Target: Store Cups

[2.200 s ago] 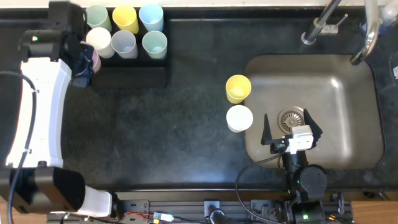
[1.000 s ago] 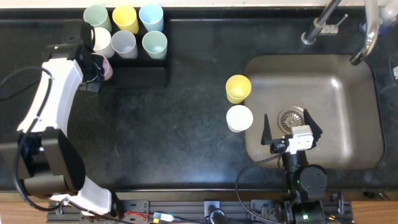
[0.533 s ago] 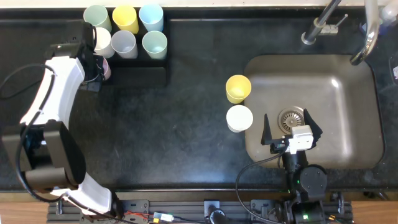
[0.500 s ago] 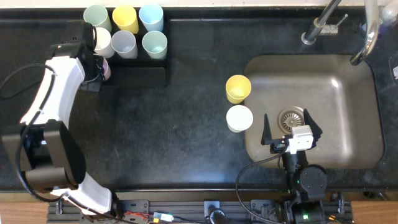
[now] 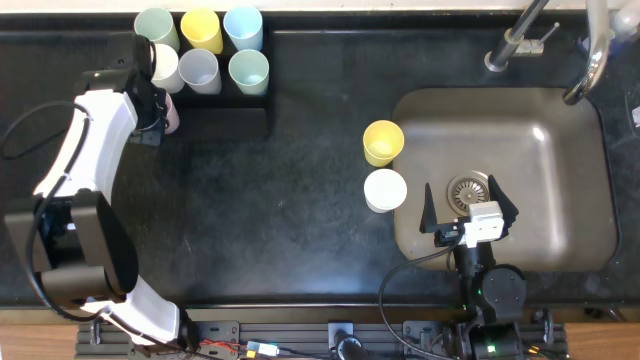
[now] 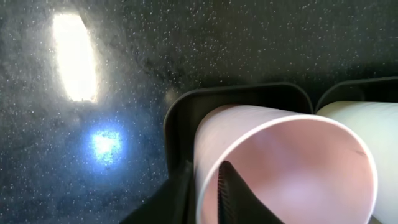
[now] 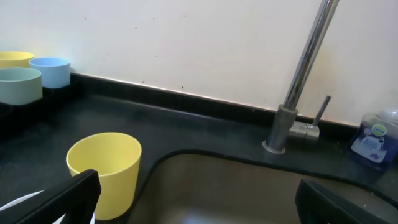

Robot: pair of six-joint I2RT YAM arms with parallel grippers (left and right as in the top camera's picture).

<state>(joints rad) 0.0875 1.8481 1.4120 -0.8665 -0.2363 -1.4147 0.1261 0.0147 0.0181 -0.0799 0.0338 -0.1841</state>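
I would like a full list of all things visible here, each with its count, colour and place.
rack: 1, black, counter's far left
green cup, yellow cup, blue cup: 1 each, rack's back row
white cup, grey cup, teal cup: 1 each, rack's next row
pink cup: 1, pink, at a rack slot beside the white cup
loose yellow cup: 1, yellow, counter by the sink's left edge
loose white cup: 1, white, just nearer than the loose yellow one
counter: 1, black
sink: 1, steel, right
tap: 1, steel, behind the sink
soap bottle: 1, blue, beside the tap
left fingers: slightly open at the pink cup's rim
right fingers: open, over the sink
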